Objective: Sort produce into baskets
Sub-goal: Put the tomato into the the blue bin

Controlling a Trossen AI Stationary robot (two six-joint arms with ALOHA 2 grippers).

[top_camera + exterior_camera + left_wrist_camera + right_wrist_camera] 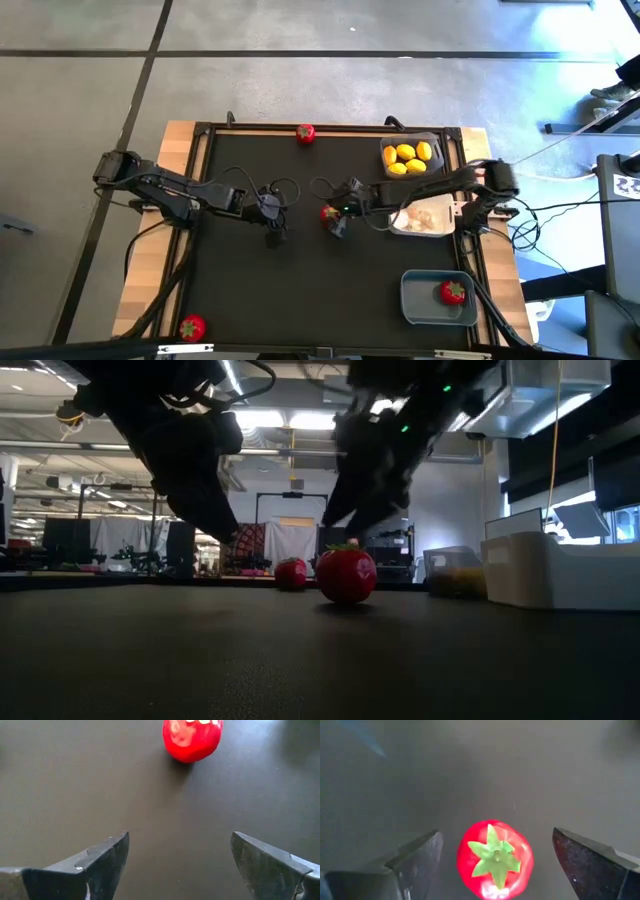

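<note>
Red fruit (495, 860) sits on black mat mid-table, between our right gripper (495, 870) fingers, spread wide, not touching. Our left gripper (177, 865) hovers just beside, also wide, empty. Lemons (411, 158) in dark grey basket (386, 143); another red fruit (453, 292) in blue-grey basket (420, 300).

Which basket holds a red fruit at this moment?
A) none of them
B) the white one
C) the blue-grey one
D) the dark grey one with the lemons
C: in the high view one red fruit lies inside the blue-grey basket at the table's near right corner.
</note>
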